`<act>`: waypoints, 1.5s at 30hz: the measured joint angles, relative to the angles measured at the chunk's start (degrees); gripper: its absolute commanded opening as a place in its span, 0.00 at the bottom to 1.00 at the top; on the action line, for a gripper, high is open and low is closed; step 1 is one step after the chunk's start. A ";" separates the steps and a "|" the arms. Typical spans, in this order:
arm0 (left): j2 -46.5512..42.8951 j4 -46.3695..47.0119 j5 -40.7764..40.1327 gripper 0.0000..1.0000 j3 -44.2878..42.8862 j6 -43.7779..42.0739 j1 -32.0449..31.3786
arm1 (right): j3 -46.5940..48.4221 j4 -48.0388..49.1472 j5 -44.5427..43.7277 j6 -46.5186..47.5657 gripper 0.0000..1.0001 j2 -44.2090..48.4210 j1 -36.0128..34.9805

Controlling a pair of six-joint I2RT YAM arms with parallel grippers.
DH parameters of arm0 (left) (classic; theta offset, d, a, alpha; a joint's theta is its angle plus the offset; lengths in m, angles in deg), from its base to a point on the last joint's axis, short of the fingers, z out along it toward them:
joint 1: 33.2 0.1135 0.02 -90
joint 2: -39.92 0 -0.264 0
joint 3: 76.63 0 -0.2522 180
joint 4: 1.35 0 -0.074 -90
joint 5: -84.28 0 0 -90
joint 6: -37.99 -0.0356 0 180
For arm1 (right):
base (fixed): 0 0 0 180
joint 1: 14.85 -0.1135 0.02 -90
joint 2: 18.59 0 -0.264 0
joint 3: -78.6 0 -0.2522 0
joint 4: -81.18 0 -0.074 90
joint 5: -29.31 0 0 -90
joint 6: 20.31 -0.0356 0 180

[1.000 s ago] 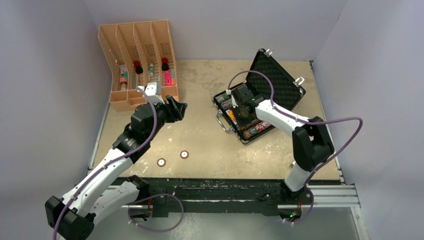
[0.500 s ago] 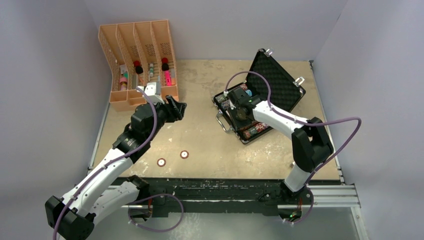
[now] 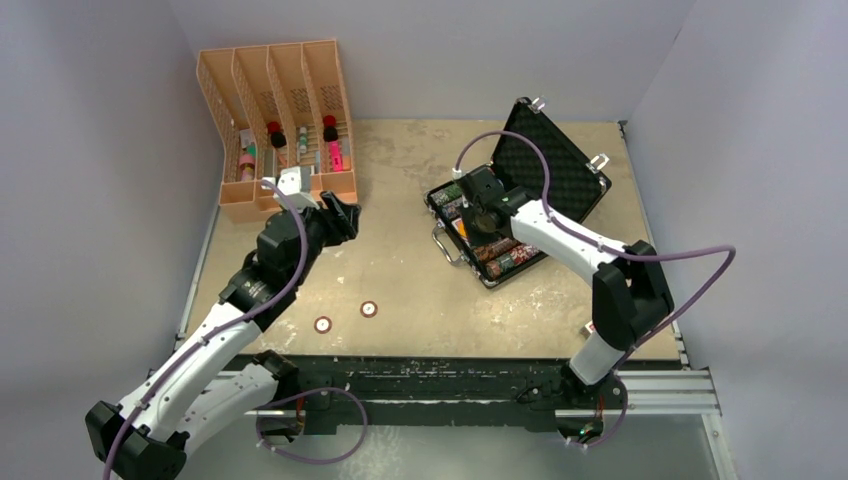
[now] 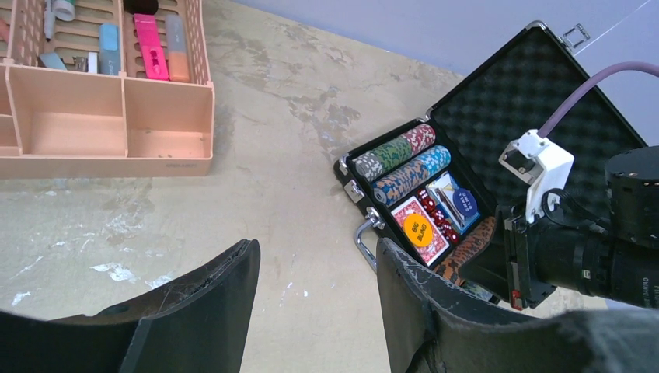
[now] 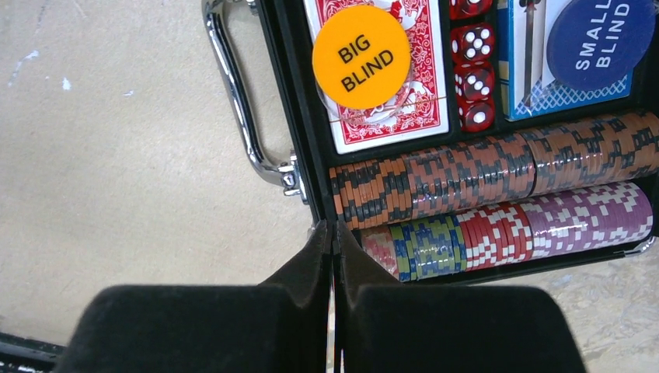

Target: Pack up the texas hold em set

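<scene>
Packing looked part done: the briefcase (image 3: 553, 150) sat open at the table's (image 3: 420, 270) right side, chip rows (image 5: 497, 175) seated. My right gripper (image 5: 334, 230) hung pinched shut, empty, over its handle edge. My left gripper (image 4: 317, 250) hung part open. Two loose chips (image 3: 322, 324) lay near me, needing pickup next, I judged.
</scene>
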 measured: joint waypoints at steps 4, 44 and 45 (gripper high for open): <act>0.22 -0.11 -0.35 0.56 -0.02 0.04 0.00 | -0.50 0.50 -0.09 -0.17 0.00 -1.42 0.00; -6.73 -12.07 -15.15 0.65 -18.86 -4.90 0.00 | 16.24 5.79 4.28 -2.21 0.83 -15.96 -26.67; -6.88 -12.35 -15.43 0.65 -18.86 -4.90 0.00 | 17.14 5.60 5.01 -2.19 0.83 -17.31 -27.80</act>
